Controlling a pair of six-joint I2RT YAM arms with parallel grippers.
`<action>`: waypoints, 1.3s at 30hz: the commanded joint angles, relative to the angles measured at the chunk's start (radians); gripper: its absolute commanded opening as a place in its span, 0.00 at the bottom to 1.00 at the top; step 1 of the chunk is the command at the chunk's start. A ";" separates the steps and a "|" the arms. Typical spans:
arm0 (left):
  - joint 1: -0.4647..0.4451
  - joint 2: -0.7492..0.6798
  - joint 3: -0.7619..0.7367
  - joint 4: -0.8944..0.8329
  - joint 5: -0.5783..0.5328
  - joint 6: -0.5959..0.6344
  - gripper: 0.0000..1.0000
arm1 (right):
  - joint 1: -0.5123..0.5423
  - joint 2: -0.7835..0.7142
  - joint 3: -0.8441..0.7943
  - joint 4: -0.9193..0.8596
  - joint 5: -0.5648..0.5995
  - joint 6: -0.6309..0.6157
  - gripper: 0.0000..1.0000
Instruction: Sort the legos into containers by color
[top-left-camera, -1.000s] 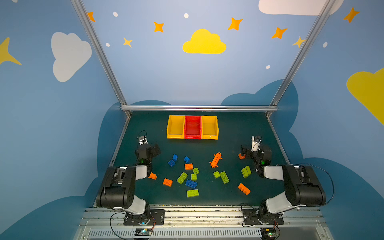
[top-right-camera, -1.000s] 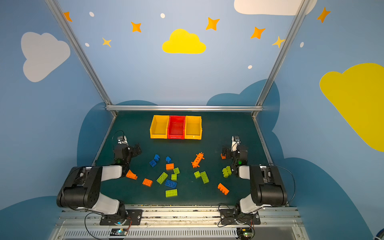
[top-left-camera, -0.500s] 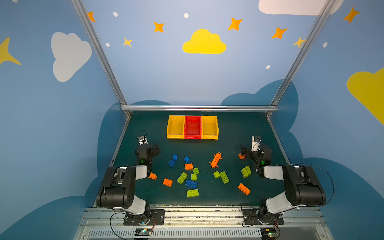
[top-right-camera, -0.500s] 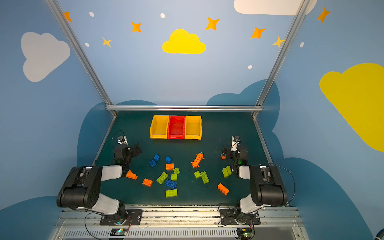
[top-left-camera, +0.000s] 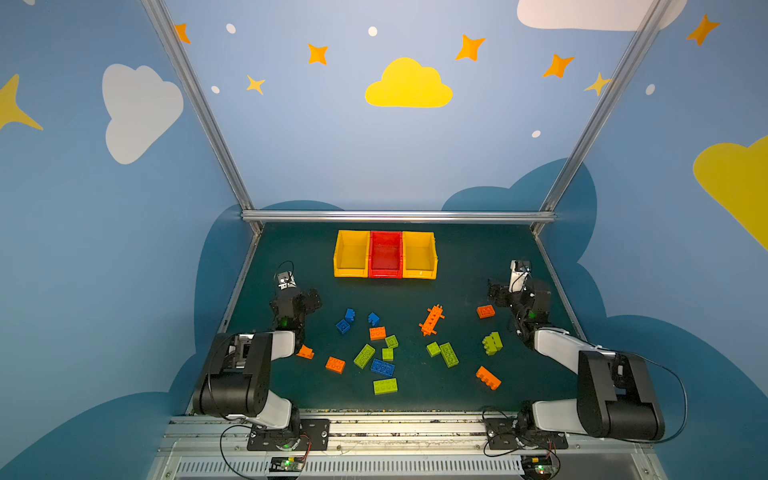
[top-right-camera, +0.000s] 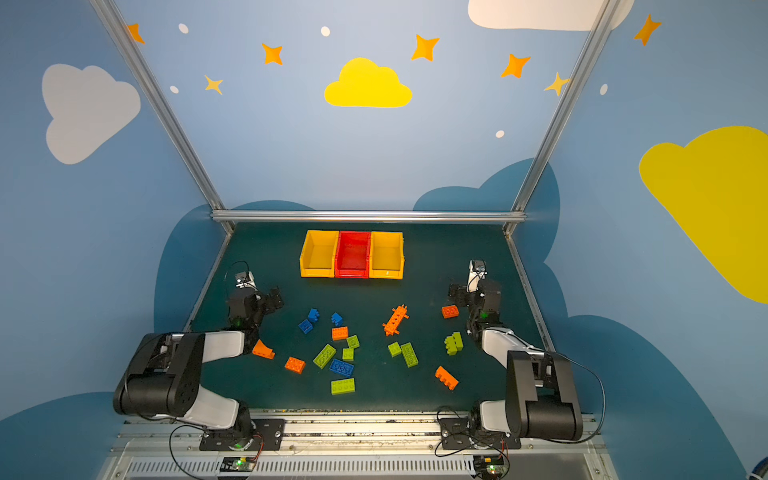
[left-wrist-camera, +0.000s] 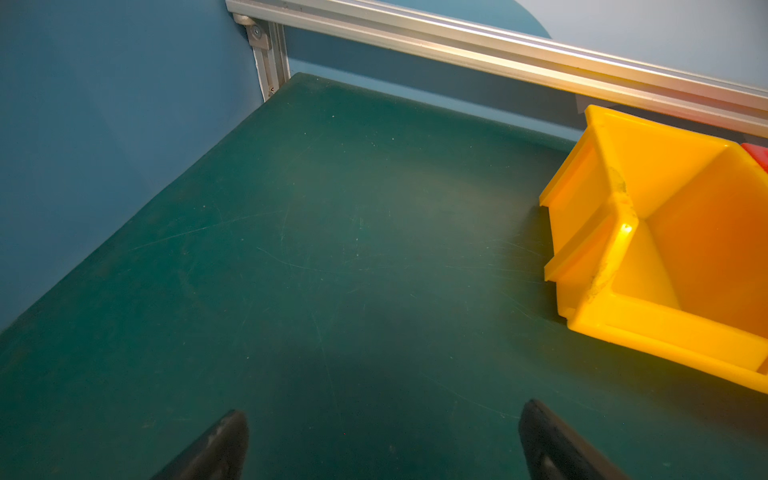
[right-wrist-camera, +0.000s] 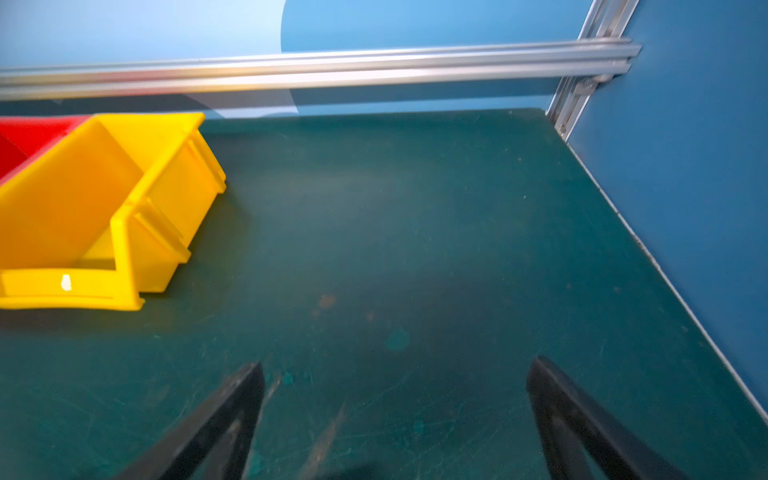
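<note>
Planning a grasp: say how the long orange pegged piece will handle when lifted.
The orange piece looks like hard moulded plastic, so probably stiff. Only about as long as a bin is wide, so likely light. Its side pegs should stop rolling but may snag.

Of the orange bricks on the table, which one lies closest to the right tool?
The small orange brick just beside the right tool; the other orange bricks lie farther off, toward the middle, the front or the left.
</note>
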 joint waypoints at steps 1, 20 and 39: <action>-0.002 -0.045 0.046 -0.095 -0.006 0.010 1.00 | 0.000 0.030 -0.023 -0.006 0.009 0.015 0.96; -0.035 -0.149 0.053 -0.180 -0.095 0.017 1.00 | 0.059 -0.043 0.096 -0.251 0.154 -0.004 0.96; -0.793 -0.510 0.118 -0.634 -0.125 -0.221 1.00 | 0.163 -0.059 0.332 -1.051 0.095 0.262 0.93</action>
